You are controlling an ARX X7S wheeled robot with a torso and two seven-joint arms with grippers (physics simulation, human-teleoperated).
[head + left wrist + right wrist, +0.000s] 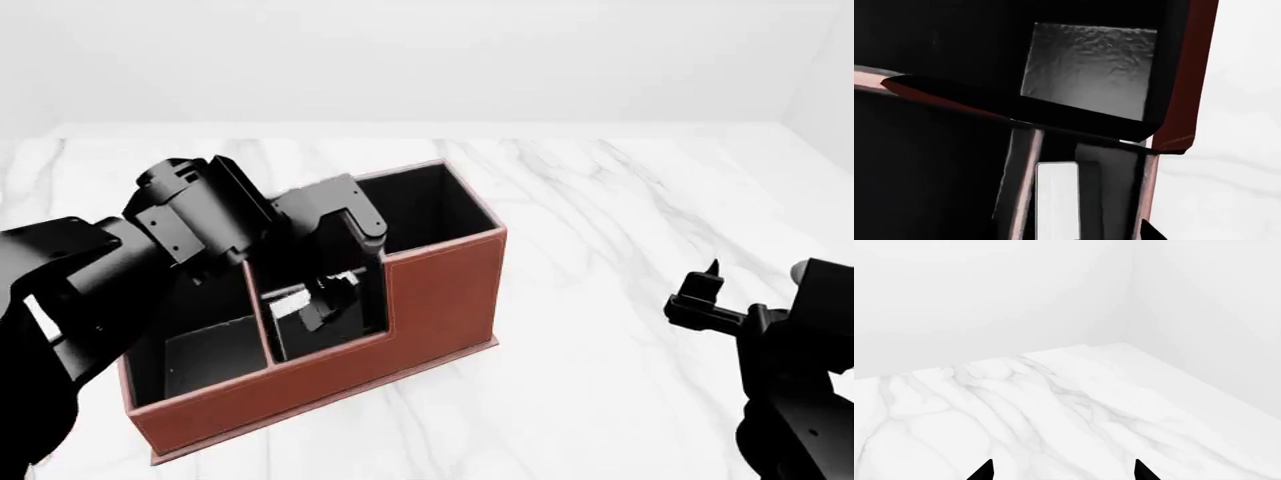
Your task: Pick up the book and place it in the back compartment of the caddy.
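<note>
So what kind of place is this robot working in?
Probably a simulated tabletop rather than a real room: a white marble table, plain white walls with no furnishings, and only a red-brown desk caddy that the left gripper reaches into.

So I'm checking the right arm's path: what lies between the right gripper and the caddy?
Only bare marble table, as the head view shows. Nothing stands between the right gripper and the caddy.

I see no real room, only a simulator's bare test scene: a white marble tabletop (pixel 601 330) against blank pale walls (pixel 987 300), with one leather-look desk caddy (pixel 441 290) hinting at an office.
</note>
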